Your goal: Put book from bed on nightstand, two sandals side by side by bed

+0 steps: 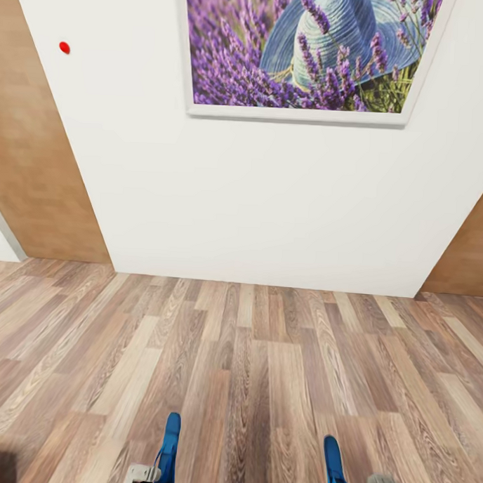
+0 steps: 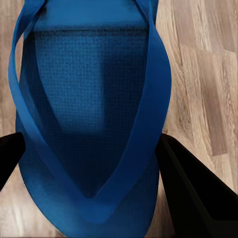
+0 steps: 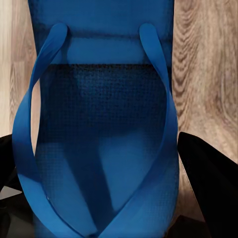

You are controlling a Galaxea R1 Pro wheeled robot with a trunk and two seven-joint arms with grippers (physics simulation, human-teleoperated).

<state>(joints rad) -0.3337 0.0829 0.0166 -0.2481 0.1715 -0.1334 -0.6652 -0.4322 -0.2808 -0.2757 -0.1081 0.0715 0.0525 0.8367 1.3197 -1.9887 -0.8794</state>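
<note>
A robot faces a white wall [image 1: 271, 201] with a lavender picture [image 1: 309, 51], wood-plank floor [image 1: 236, 354] below. Each gripper clamps a blue sandal: left gripper [image 2: 94, 163] grips the left sandal [image 1: 169, 442], right gripper [image 3: 99, 168] the right sandal [image 1: 334, 463], both at the near edge. No bed appears, so driving onward risks a sandal slipping from its narrow hold or being set down away from the bed
</note>
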